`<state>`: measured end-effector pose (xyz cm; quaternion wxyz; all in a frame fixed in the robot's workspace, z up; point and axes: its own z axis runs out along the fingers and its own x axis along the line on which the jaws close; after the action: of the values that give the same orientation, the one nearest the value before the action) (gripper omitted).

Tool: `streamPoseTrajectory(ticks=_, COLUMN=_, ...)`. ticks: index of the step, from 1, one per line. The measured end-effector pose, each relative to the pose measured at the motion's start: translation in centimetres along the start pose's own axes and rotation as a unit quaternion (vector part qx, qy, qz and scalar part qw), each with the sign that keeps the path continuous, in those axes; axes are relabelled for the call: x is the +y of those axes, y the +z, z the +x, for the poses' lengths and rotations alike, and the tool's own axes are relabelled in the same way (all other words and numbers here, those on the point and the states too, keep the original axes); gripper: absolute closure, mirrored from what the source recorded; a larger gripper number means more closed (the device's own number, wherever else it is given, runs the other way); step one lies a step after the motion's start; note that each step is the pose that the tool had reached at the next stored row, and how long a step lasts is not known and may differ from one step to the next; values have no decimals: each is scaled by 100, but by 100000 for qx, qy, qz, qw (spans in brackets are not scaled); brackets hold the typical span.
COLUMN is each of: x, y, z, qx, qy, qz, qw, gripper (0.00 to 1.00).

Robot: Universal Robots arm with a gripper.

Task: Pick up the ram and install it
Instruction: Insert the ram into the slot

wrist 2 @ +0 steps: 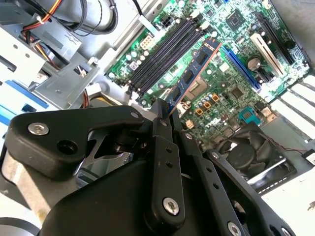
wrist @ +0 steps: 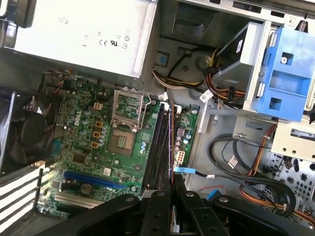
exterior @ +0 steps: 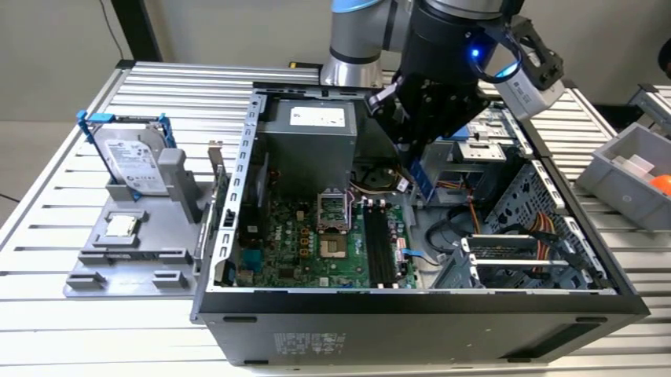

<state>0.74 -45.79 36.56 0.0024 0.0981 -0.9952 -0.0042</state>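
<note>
The ram is a long thin board with black chips. My gripper is shut on one end of it, and the rest sticks out over the motherboard. In the first wrist view the ram appears edge-on, hanging above the black memory slots beside the processor socket. In the exterior view my gripper is lowered into the open computer case, above the memory slots.
A silver power supply stands at the back of the case, with a blue drive cage and loose cables beside the slots. A hard drive in a blue frame and a grey fixture sit at the exterior view's left, a grey bin at its right.
</note>
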Motion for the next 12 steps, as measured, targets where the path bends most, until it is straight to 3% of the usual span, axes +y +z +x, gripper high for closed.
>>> streamPoseTrajectory(ticks=12, x=0, y=50, z=0, qx=52, qy=1, qz=264, qw=100000, gripper=100)
